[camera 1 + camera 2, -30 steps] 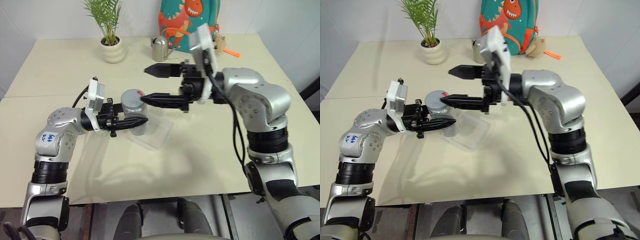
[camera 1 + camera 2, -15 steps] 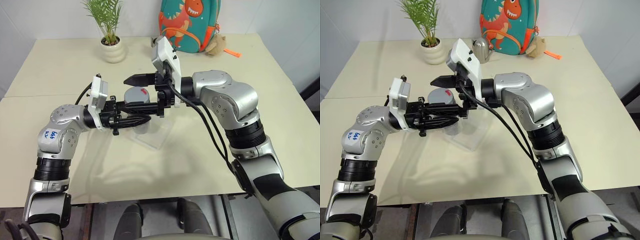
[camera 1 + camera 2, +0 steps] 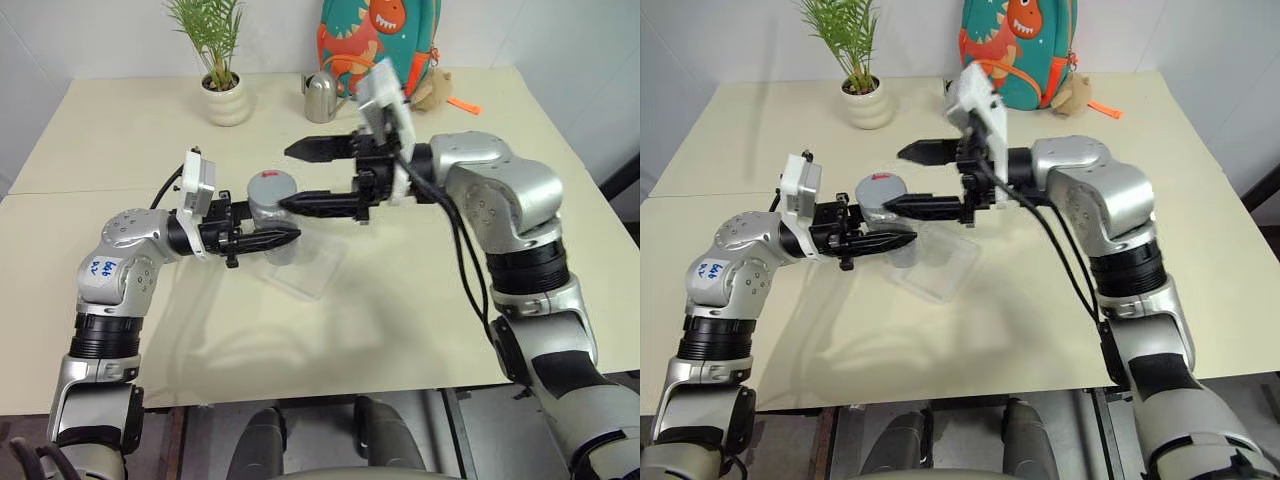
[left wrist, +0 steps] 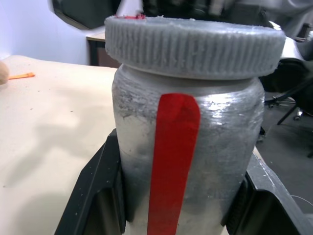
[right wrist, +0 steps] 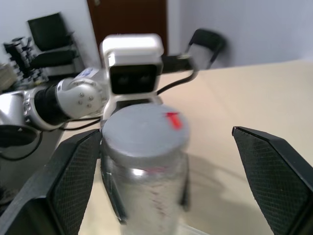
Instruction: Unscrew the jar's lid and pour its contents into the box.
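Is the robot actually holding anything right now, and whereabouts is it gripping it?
Yes. The left gripper clamps the jar by its body, below the lid. The right gripper is open beside the lid, holding nothing.

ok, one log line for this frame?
left gripper: shut on jar | right gripper: open, beside lid | lid: on | box: under jar
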